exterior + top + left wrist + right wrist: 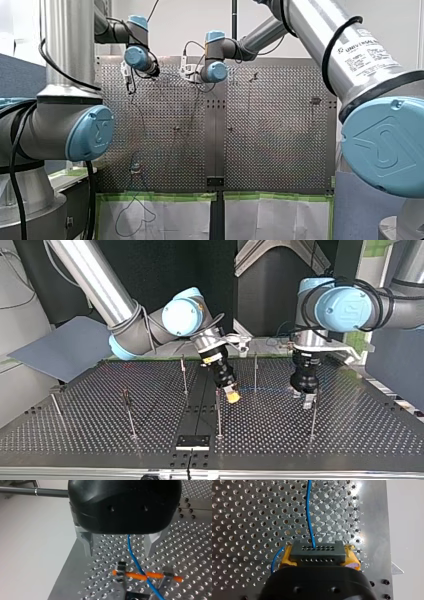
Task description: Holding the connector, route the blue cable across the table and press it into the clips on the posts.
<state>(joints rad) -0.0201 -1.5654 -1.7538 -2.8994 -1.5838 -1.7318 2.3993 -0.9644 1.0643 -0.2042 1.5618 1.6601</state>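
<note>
Fingers (285, 557) on connector (317, 552), above perforated table (247, 517).

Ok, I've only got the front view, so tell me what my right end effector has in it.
Observer: The right wrist view shows your right end effector shut on a black connector, which sits between its yellow pads.
Operator: Now give me the cable's run from there.
Observer: The blue cable leaves the connector's face and runs ahead over the perforated table.
Operator: Report the left one too.
Observer: The left wrist view shows your left end effector open, with its metal fingers apart. The blue cable passes between them ungripped and crosses an orange piece ahead of them.
</note>
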